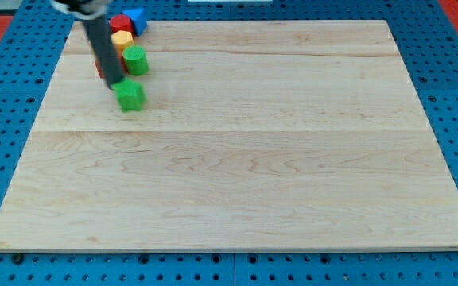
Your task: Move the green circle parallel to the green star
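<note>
Tip: our tip (115,83) touches the green star's (131,95) far-left edge.
Green circle (135,60): just beyond the star, far-left counter (237,167).
Tool: a bare rod, grasping nothing.

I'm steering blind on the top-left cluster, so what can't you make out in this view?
- My tip: whether it touches the green star; the rod blurs there.
- A red block: mostly hidden behind the rod, shape unclear.
- Yellow block and upper red block: partly covered, shapes uncertain.
- Blue block: small, shape unclear.
</note>
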